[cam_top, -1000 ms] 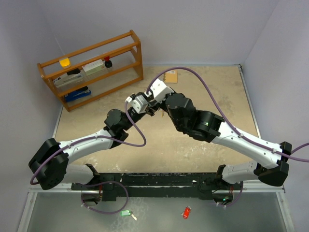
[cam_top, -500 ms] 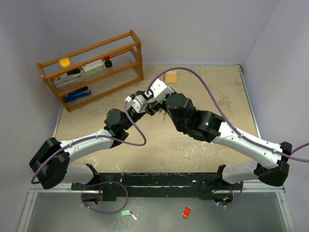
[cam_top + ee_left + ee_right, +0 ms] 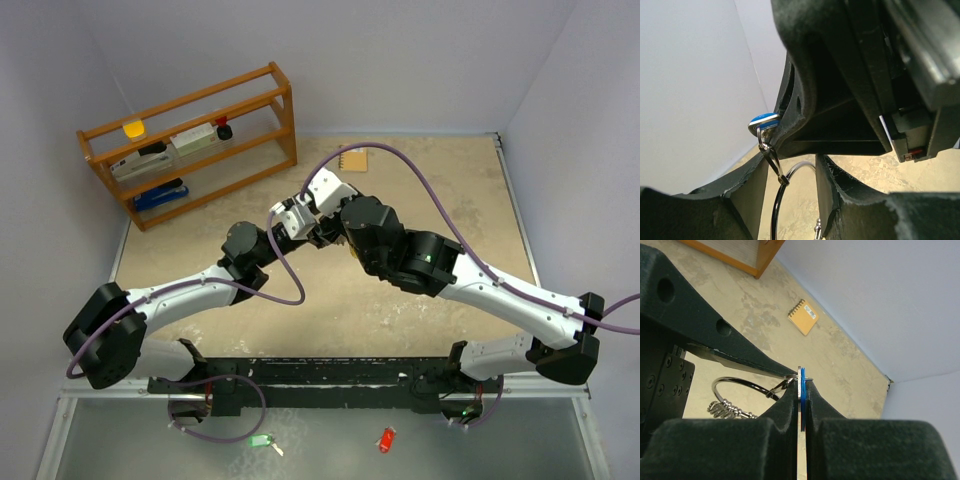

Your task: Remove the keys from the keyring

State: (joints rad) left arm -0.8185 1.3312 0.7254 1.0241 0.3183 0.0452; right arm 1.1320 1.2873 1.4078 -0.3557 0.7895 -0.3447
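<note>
My two grippers meet above the table's middle in the top view, left gripper (image 3: 300,222) against right gripper (image 3: 320,230). My right gripper (image 3: 801,392) is shut on the blue-tagged key (image 3: 803,382), seen edge-on. A small clip links that key to the thin silver keyring (image 3: 735,379), which carries a bunch of tiny silver keys (image 3: 725,409). In the left wrist view my left gripper (image 3: 790,170) is part open around the keyring (image 3: 774,210), whose wire spans the gap between the fingers. The blue tag (image 3: 762,120) sits just above. A bit of the yellow tag shows just below the grippers in the top view.
A wooden shelf (image 3: 190,140) with small items stands at the back left. An orange notebook (image 3: 352,160) lies near the back wall. A green tag (image 3: 260,440) and a red tag (image 3: 386,439) lie on the grey strip in front of the arm bases.
</note>
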